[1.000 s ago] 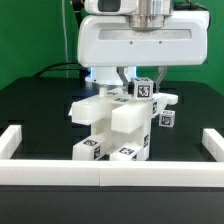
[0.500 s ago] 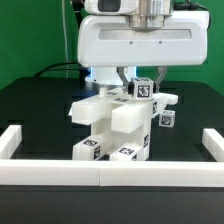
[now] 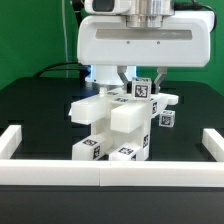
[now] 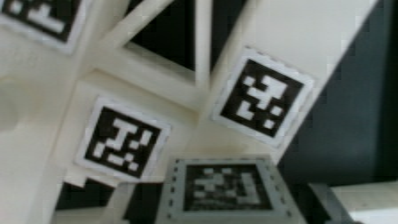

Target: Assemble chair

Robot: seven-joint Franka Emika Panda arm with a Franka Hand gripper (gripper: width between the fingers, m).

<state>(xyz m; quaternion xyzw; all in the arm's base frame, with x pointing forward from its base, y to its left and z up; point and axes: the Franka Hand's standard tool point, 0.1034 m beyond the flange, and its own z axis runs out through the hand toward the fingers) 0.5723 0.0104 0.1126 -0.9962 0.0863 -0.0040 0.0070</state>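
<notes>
Turned a little vs a sec ago: pincer [image 3: 141,82] stays part-closed, gripping the top tagged block [image 3: 144,90] of the half-built chair [image 3: 112,125] standing mid table [image 3: 40,110], so prob. still seating that part, not releasing.

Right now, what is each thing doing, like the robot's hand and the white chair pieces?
gripper: lowered over the chair's top, one finger on each side of it; cannot tell if it grips.
chair: white tagged parts joined in one stack, standing on the table.
border rail: lying flat along the table's front edge, untouched.
</notes>
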